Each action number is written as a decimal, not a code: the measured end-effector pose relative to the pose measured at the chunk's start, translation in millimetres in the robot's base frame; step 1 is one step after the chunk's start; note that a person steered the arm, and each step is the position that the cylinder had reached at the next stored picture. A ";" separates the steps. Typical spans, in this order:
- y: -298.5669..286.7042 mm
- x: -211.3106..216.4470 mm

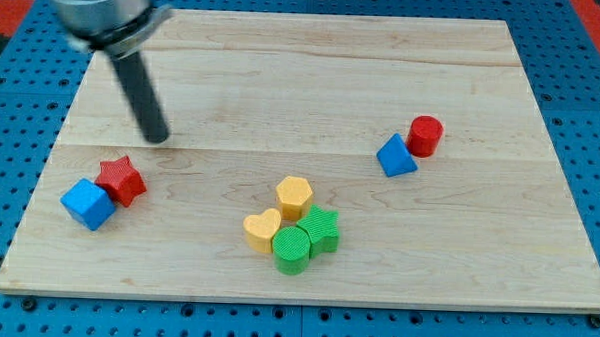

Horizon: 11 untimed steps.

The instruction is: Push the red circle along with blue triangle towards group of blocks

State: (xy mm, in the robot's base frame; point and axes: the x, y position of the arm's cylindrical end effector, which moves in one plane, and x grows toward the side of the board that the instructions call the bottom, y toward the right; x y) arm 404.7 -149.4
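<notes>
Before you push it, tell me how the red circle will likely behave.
The red circle stands on its flat end, so it will probably slide, not roll. It touches the blue triangle, so that likely moves too. An off-centre push may swing them apart. My tip is far off, at the view's left.

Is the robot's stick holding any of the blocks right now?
No, nothing is held. My tip is alone on the board, apart from the red star below it.

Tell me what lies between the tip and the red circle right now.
The blue triangle: in the camera view only bare board separates my tip from the blue triangle, which touches the red circle.
</notes>
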 end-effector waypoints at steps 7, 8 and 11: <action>260.3 64.1; 260.1 86.8; 117.5 77.3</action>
